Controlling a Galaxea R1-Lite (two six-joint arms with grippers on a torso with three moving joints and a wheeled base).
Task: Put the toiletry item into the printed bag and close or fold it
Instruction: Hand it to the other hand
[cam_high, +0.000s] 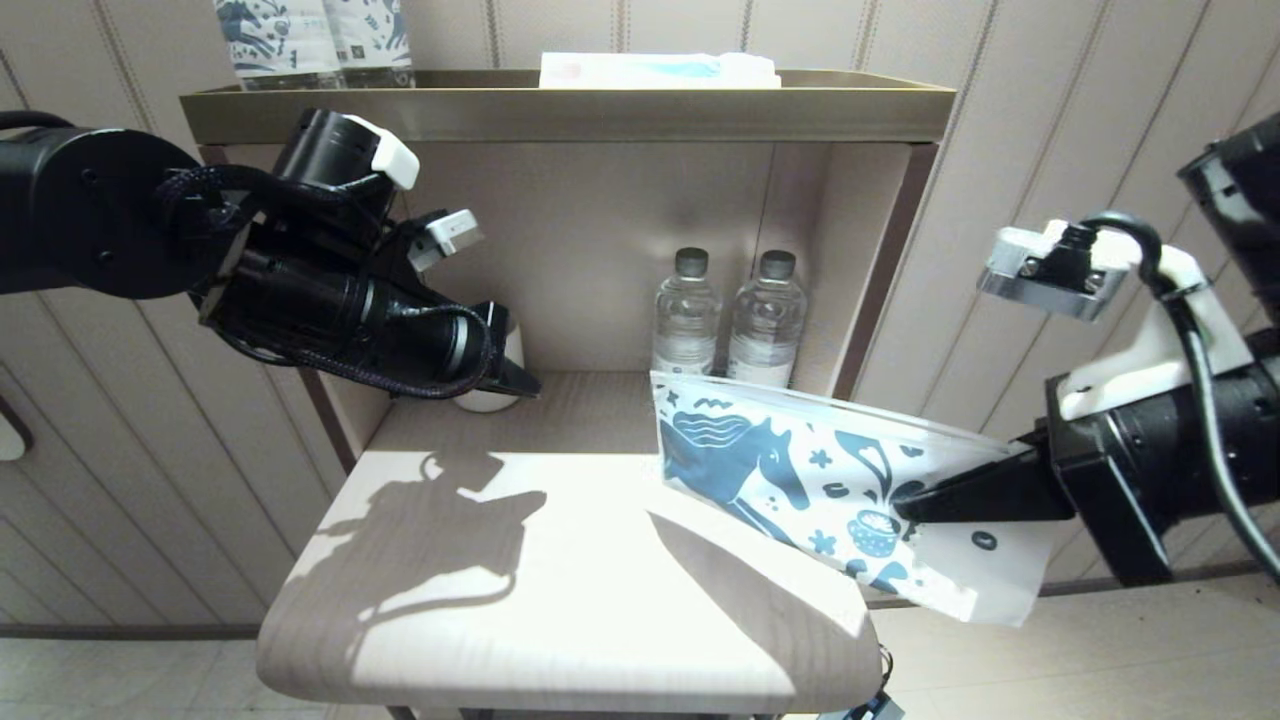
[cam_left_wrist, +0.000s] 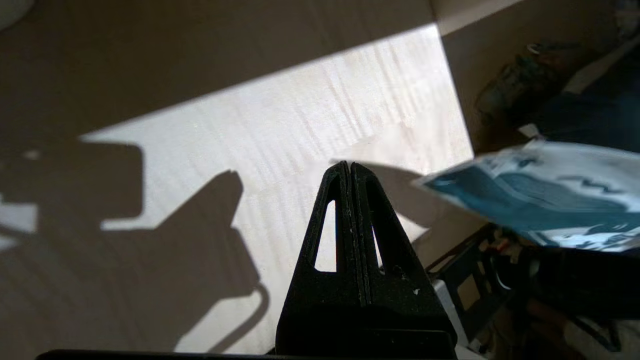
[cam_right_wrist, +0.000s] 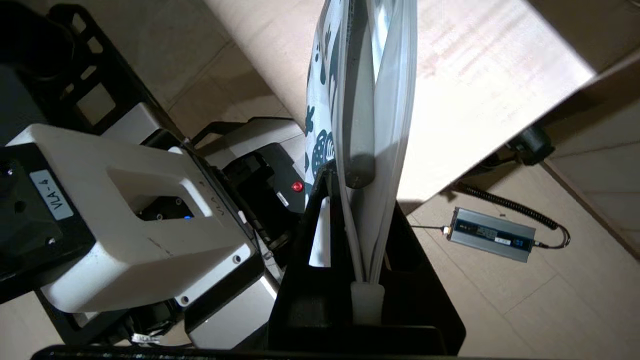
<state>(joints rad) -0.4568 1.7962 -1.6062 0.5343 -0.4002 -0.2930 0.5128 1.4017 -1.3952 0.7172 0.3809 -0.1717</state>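
Pinching the printed bag (cam_high: 800, 470) by its edge in my right gripper (cam_high: 915, 505), held aloft over the table's (cam_high: 560, 600) right side; it's light, floppy, slippery, so grip near the seam. Left gripper (cam_left_wrist: 350, 172) hovers closed, empty

The printed bag (cam_high: 800, 470) is white with a dark blue horse, flowers and squiggles; behind it stand clear, dark-capped bottles (cam_high: 730, 320).

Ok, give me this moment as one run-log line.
right gripper: shut on printed bag, held above table edge | left gripper: shut, empty, by shelf | toothbrush: not seen loose, dark shape inside bag
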